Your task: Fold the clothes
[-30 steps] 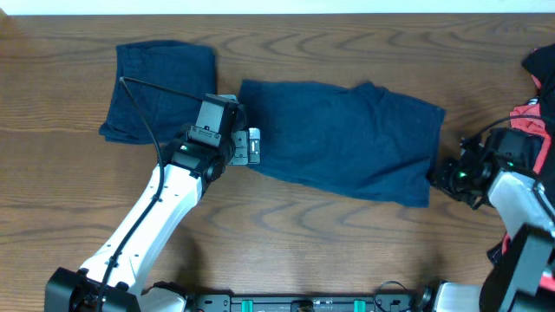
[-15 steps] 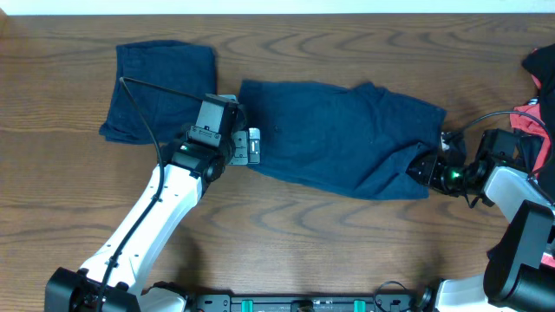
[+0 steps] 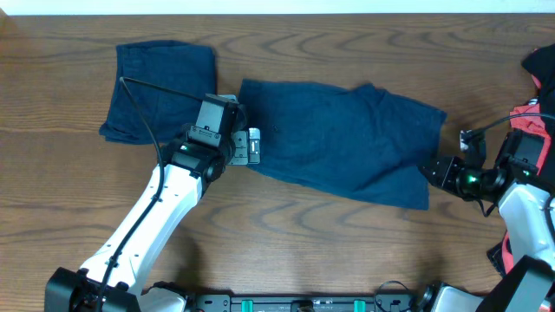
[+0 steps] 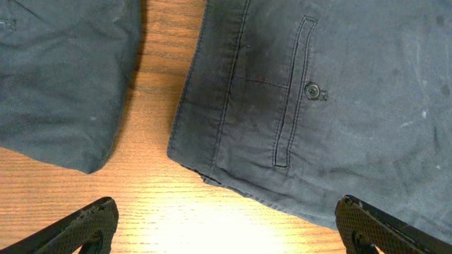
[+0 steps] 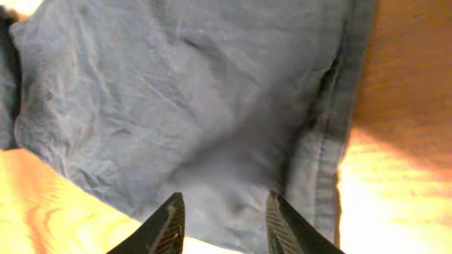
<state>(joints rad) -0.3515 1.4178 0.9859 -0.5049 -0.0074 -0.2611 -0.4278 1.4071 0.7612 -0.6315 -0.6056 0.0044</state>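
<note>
Table: brown wood grain, with a pale strip of wall along its far edge in the overhead view.

Item 1, the shorts: dark navy, laid out flat lengthwise between your two sets of jaws, with a few soft creases.
- The waistband end faces your left jaws. In the left wrist view the shorts fill the area ahead and to the right of the jaws, showing a welt pocket with one button. The nearest corner lies just ahead of the gap.
- The leg end faces your right jaws. In the right wrist view the shorts lie ahead of the tips, with the stitched hem running away from the right-hand tip.

Item 2, left jaws: spread wide, holding nothing. The fingertips sit in the bottom corners of the view, with bare table between them.

Item 3, right jaws: partly parted, with no cloth pinched between the fingertips. They are at the lower right edge of the shorts.

Item 4, second dark blue garment: folded, ahead and left of the left jaws, separated from the shorts by a strip of table.

Item 5, red-and-black garment: at the table's right edge, behind the right jaws.
</note>
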